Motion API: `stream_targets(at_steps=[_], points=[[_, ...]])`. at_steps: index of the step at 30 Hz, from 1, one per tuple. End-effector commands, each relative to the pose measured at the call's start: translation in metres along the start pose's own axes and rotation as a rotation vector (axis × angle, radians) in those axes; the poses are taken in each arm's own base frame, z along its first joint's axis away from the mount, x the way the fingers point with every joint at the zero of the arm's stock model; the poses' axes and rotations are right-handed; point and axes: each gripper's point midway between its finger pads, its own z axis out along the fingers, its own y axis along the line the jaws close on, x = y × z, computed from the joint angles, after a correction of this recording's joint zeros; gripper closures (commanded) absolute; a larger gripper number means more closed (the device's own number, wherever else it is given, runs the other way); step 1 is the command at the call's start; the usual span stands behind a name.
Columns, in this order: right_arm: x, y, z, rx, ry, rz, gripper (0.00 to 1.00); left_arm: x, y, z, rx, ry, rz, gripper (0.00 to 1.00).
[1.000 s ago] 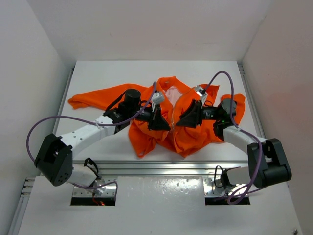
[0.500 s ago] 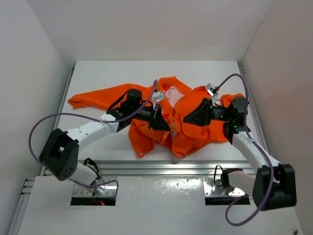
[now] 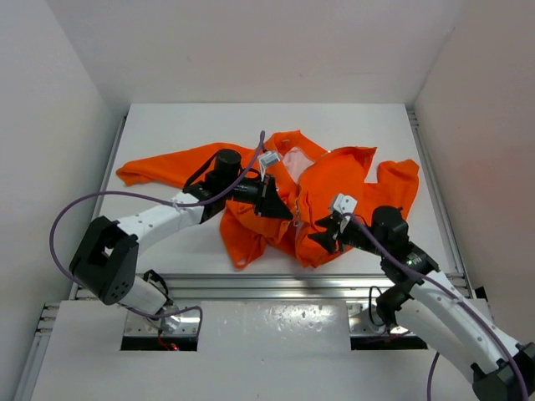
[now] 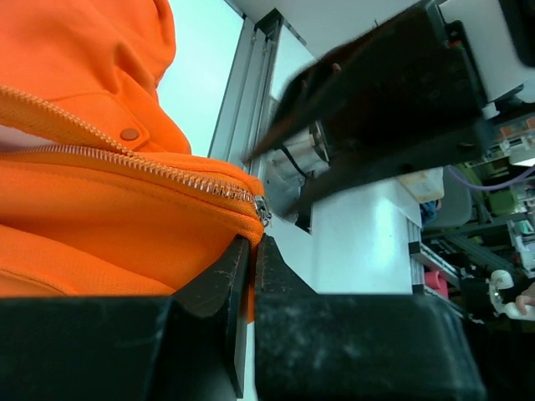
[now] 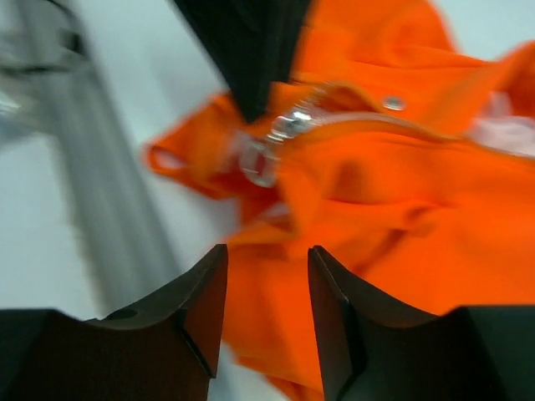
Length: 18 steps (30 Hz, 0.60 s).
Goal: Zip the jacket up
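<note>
Starting at the left of the top view: you have the jacket point(image 3: 334, 188) lying crumpled on the white worktop point(image 3: 184, 125), roughly mid-surface. One sleeve point(image 3: 159, 167) stretches flat toward the left edge. Pale lining point(image 3: 294, 159) shows at the open collar, on the far side.

The left arm reaches in from the near-left corner, across the jacket's left front panel. Your left pincer point(image 3: 276, 207) sits at the front opening, clenched. The left wrist view confirms it: both fingers point(image 4: 209, 284) are pressed together with a strip of orange fabric nipped between them, just below the lower end of the zipper teeth point(image 4: 142, 163). The teeth run along the folded edge toward the left of that view. A round snap point(image 4: 128, 134) sits just above them.

Right of the opening, your right pincer point(image 3: 322, 240) hangs over the jacket's near hem, close to the left pincer but apart from it. In the right wrist view its fingers are spread and nothing sits in the gap, only orange cloth beneath. Ahead of them, blurred, is the metal zipper slider point(image 5: 284, 127) with a ring pull, beside the left pincer's dark tip. You cannot tell whether the right fingers touch the cloth.

Far right: the second sleeve point(image 3: 399, 180) is bunched toward the worktop's right edge.
</note>
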Motion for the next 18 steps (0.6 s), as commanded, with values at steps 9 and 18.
stream_targets(at_steps=[9, 18], points=[[0.007, -0.024, 0.013, 0.105, -0.006, -0.309, 0.75, -0.019, -0.018, -0.001, 0.068, -0.041, 0.005, 1.00], [0.030, -0.005, 0.007, 0.075, 0.012, -0.142, 0.82, -0.026, -0.014, -0.001, 0.056, -0.069, -0.028, 1.00]])
